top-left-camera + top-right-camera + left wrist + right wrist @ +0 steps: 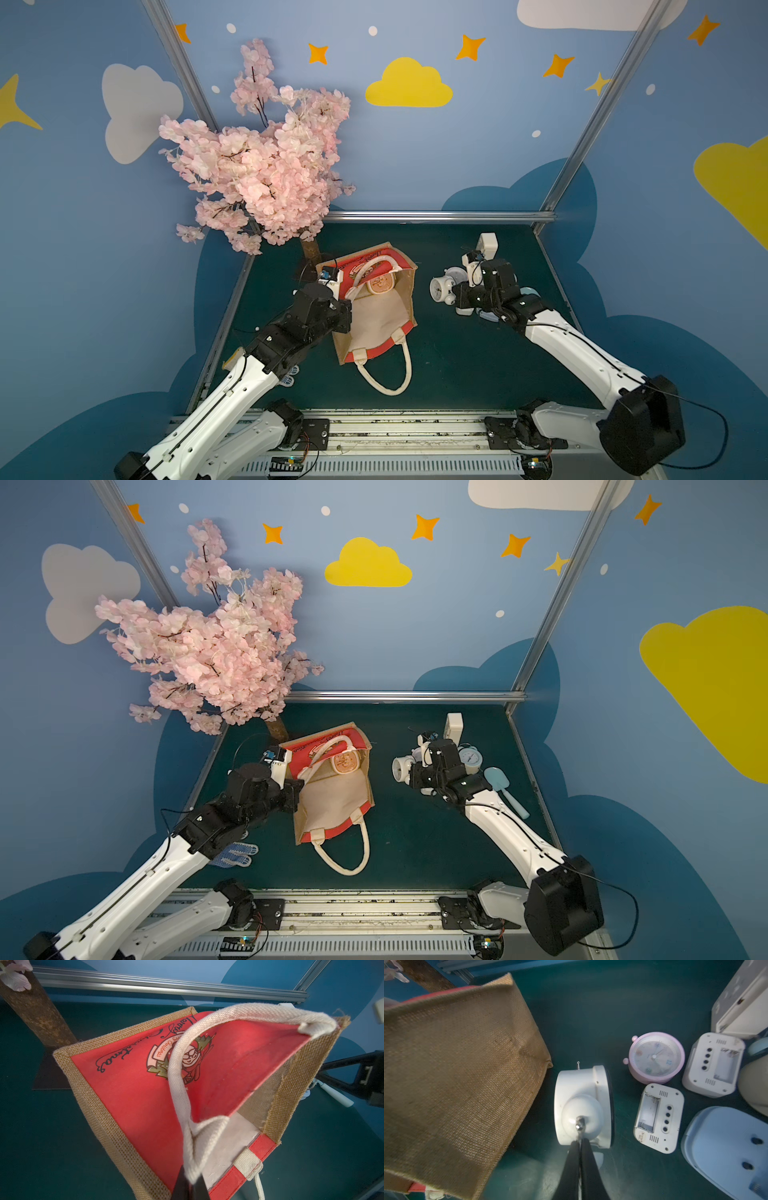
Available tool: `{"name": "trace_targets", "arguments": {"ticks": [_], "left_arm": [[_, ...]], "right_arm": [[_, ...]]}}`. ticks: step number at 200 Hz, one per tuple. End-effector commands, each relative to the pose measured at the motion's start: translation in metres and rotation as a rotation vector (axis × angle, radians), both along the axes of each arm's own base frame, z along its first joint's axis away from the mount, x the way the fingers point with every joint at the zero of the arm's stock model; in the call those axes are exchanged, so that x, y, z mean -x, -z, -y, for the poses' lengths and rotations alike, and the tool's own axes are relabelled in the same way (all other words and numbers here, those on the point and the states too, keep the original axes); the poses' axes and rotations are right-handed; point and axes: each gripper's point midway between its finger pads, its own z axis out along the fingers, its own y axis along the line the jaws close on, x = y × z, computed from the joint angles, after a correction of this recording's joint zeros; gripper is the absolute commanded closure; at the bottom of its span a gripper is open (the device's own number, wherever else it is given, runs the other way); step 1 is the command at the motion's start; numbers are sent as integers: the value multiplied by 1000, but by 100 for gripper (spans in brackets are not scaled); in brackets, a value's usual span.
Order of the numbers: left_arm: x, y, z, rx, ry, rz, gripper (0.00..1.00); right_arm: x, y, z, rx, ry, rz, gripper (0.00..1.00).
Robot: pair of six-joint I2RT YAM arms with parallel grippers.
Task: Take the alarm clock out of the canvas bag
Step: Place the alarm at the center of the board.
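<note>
**White shells, black joints**

Wears long white shells on left arm (pixel 245 380) and right arm (pixel 582 357), dotted with small holes. Bulges into black housings at the joints. Trails thin black cables along each shell. Ends in slim black fingers (pixel 571 1167).

Rough jute bag (pixel 456 1074), glossy clock (pixel 579 1086)

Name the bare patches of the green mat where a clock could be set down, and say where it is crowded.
Bare mat lies between the canvas bag and the white alarm clock, and in front, from the bag's loose handle across to the right arm. Crowded: the far right, where the pink clock and others cluster by the cream box.
</note>
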Motion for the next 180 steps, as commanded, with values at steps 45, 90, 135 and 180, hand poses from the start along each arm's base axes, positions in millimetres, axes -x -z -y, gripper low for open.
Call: {"name": "trace_targets", "arguments": {"ticks": [45,90,135,180], "left_arm": [[0,-8,0,21,-4,19,93],[0,-7,1,27,-3,16,93],[1,-5,1,27,-5,15,93],[1,-5,0,25,-6,16,93]], "right_arm": [[-33,8,-26,-157,-41,-28,100],[-45,15,-28,-223,-40,-62,100],[-56,27,-13,-330,20,-104,100],[-56,52,-5,-306,39,-181,100]]}}
